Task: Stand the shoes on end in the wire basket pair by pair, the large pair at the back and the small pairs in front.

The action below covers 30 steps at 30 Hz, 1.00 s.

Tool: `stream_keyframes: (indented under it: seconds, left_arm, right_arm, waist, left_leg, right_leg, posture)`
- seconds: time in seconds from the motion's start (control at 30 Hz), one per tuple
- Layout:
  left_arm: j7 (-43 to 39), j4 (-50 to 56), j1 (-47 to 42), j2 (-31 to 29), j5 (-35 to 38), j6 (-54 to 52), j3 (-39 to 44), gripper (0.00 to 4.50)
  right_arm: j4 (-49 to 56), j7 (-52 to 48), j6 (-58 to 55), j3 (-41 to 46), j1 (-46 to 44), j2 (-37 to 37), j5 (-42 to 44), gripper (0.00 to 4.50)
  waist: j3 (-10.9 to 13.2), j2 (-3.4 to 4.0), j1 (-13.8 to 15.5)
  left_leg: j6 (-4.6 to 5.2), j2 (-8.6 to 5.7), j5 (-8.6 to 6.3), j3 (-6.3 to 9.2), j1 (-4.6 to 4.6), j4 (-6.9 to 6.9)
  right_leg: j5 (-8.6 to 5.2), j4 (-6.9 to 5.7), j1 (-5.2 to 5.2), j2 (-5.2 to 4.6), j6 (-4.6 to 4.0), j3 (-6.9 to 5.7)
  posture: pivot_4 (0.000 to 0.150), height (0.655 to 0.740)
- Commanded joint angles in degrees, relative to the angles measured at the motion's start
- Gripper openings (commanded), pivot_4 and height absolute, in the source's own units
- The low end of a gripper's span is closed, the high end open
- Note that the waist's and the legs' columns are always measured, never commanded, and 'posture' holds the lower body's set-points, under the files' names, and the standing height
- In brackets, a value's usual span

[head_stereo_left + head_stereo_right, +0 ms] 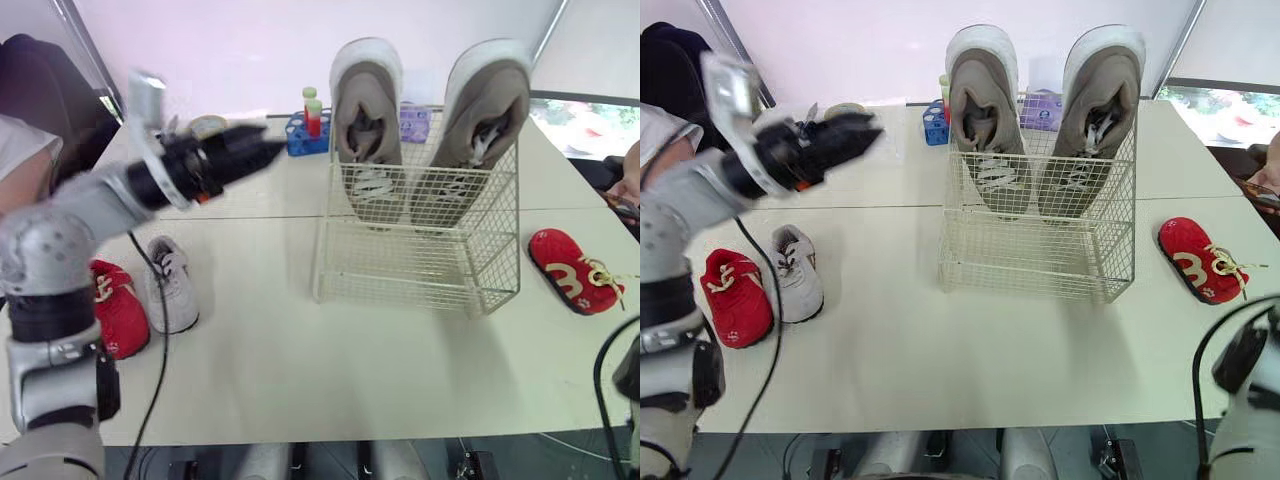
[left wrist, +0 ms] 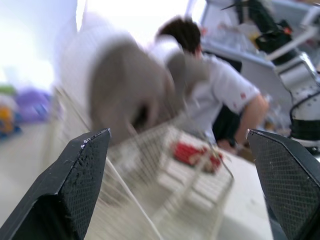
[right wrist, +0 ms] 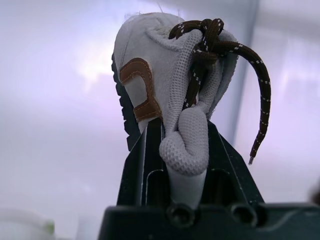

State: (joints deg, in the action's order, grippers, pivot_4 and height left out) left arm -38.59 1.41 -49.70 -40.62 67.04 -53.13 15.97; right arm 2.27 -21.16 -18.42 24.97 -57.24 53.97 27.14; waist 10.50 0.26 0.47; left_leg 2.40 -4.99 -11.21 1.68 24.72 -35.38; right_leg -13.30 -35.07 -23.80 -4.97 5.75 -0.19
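The right gripper point(image 3: 182, 131) is pinching a small grey shoe point(image 3: 162, 65) (laces dangling); I'd be bringing it up high toward the open left gripper, to hand it over. The left gripper point(image 1: 268, 150) is gaping, empty.

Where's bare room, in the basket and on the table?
Free: front half of the white wire basket, before the two large grey-brown shoes; the white table's near strip, between the small red shoe and white shoe at left and a second red shoe at right. Crowded: basket's back; behind, the blue rack.
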Motion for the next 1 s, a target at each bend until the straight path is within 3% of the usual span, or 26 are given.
stream_keyframes:
  seconds: [0.03, 0.17, 0.3, 0.63, 0.93, 1.0]
  left_arm:
    - [-0.07, -4.12, -6.51, -1.57, 3.37, -1.06, 4.82, 4.5]
    - [1.74, -6.17, -12.32, -1.75, 6.01, -2.58, 7.33, 4.5]
    - [4.79, -4.32, -14.14, -0.94, 8.33, -3.58, 8.35, 4.5]
    - [9.71, -3.13, -14.08, 1.1, 8.72, -4.78, 6.7, 4.5]
    - [3.98, -7.95, -14.75, -1.35, 10.14, -9.17, 7.09, 4.5]
    - [2.33, -8.88, -14.46, -2.24, 9.78, -9.48, 7.07, 3.96]
  right_arm:
    - [-0.04, -9.06, 4.97, -9.35, -6.7, -1.61, -1.48, 0.38]
    - [0.71, -18.65, 9.86, -19.03, -9.76, -6.6, -3.78, 0.38]
    - [0.86, -23.89, 13.28, -23.11, -9.58, -10.5, -5.29, 0.38]
    - [-0.32, -27.93, 21.88, -27.01, -8.86, -17.14, -10.9, 0.38]
    - [-6.6, -27.55, 36.22, -29.31, -8.63, -17.06, -21.95, 0.38]
    - [-7.51, -27.36, 38.18, -29.26, -8.59, -17.22, -22.95, 0.34]
  waist:
    - [0.03, -0.07, -0.19]
    - [0.05, -0.2, -0.82]
    - [0.06, -0.23, -0.78]
    - [0.09, -0.27, -1.12]
    - [0.09, -0.27, -1.33]
    - [0.09, -0.27, -1.31]
  left_leg:
    - [0.0, -0.01, 0.0, 0.0, 0.0, 0.04]
    - [0.0, -0.03, 0.01, -0.01, 0.16, 0.03]
    - [-0.34, -0.1, 0.24, 0.02, 0.63, -0.1]
    - [-0.56, -0.13, 0.33, 0.04, 0.62, -0.17]
    - [-0.64, -0.08, 0.41, 0.05, 0.59, -0.32]
    - [-0.77, -0.07, 0.5, 0.06, 0.59, -0.32]
  right_leg:
    - [0.0, 0.04, 0.01, -0.01, 0.0, 0.0]
    - [0.05, -0.04, -0.2, -0.03, 0.09, 0.01]
    - [0.26, -0.37, -0.75, -0.07, 0.44, 0.01]
    - [0.3, -0.77, -0.88, -0.05, 0.46, 0.03]
    - [0.35, -1.09, -0.97, 0.05, 0.37, 0.03]
    - [0.35, -1.09, -0.98, 0.06, 0.37, 0.03]
  posture:
    - [0.15, 0.74]
    - [0.15, 0.74]
    - [0.15, 0.74]
    - [0.15, 0.74]
    - [0.15, 0.74]
    - [0.15, 0.74]
